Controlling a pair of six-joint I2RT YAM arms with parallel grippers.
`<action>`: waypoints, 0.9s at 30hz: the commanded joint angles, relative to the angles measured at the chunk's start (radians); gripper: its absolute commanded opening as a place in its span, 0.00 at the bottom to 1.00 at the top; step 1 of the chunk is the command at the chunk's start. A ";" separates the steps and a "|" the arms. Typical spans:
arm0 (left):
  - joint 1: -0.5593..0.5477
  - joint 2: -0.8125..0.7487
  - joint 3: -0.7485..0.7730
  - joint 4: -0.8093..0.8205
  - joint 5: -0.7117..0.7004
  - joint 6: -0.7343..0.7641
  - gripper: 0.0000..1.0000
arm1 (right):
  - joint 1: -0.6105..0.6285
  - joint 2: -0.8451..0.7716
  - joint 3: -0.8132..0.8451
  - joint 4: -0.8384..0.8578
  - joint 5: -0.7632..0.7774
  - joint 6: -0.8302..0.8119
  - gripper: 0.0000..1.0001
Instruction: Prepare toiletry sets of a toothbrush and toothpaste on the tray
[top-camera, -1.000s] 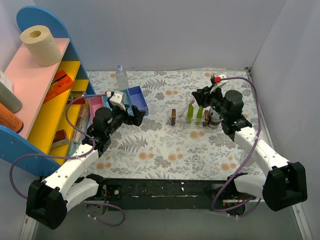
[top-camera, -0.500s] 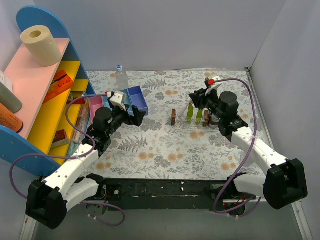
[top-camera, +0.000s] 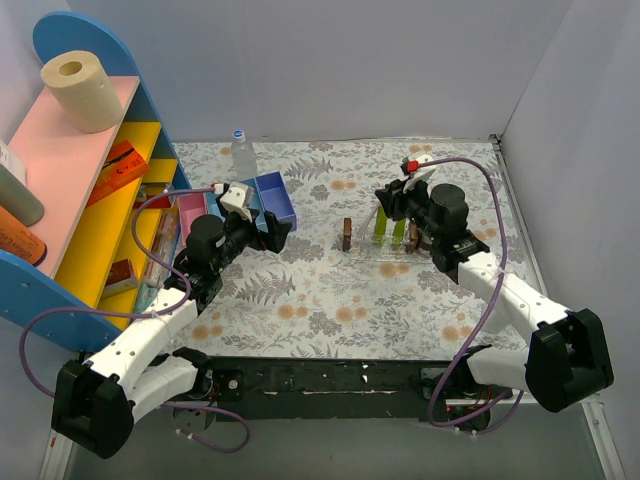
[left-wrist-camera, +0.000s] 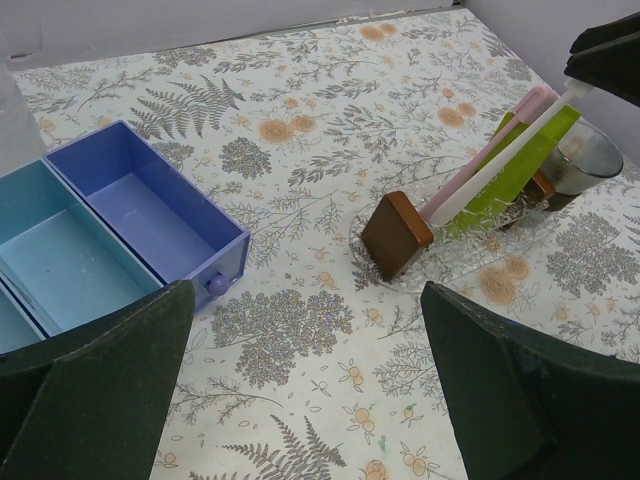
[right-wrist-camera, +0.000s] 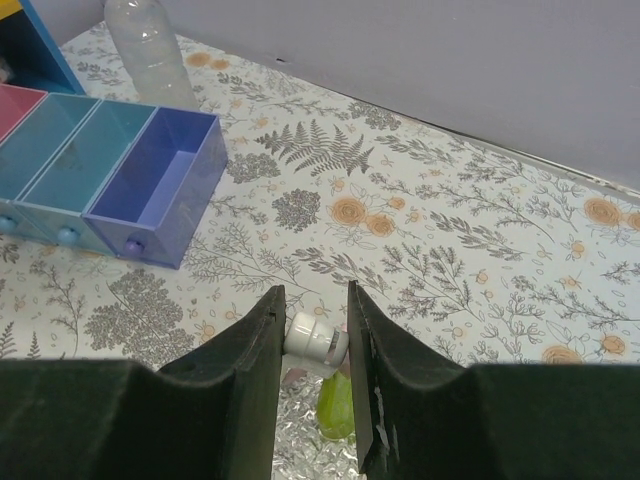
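Note:
The clear tray (left-wrist-camera: 480, 272) (top-camera: 386, 262) lies on the floral table right of centre. In it stand two yellow-green toothpaste tubes (left-wrist-camera: 525, 160) (top-camera: 380, 230), and the pink toothbrush (left-wrist-camera: 500, 135) leans beside them. A whitish stick (left-wrist-camera: 500, 160) slants from the tray up into my right gripper (top-camera: 386, 200) (right-wrist-camera: 314, 290). The gripper hangs over the tubes, shut on the stick's white round end (right-wrist-camera: 318, 337), and one green tube (right-wrist-camera: 337, 410) shows below it. My left gripper (top-camera: 275, 228) (left-wrist-camera: 308, 300) is open wide and empty, left of the tray.
A brown block (left-wrist-camera: 397, 235) stands at the tray's left end and a glass cup (left-wrist-camera: 590, 160) at its right. A blue drawer box (left-wrist-camera: 150, 220) (top-camera: 270, 200) lies open near the left gripper. A plastic bottle (top-camera: 241, 152) stands at the back, a shelf unit (top-camera: 90, 190) at the left.
My right gripper has shifted a little to the left over the tray, still shut on the white-ended stick. The left arm has not moved.

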 joint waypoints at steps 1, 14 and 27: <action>-0.004 -0.003 0.011 0.003 -0.007 0.020 0.98 | 0.003 0.010 0.001 0.051 0.031 -0.014 0.01; -0.009 -0.002 0.011 0.000 -0.010 0.026 0.98 | 0.003 0.042 -0.011 0.082 0.042 0.032 0.01; -0.011 -0.002 0.014 -0.002 -0.013 0.033 0.98 | 0.003 0.039 -0.046 0.119 0.048 0.062 0.01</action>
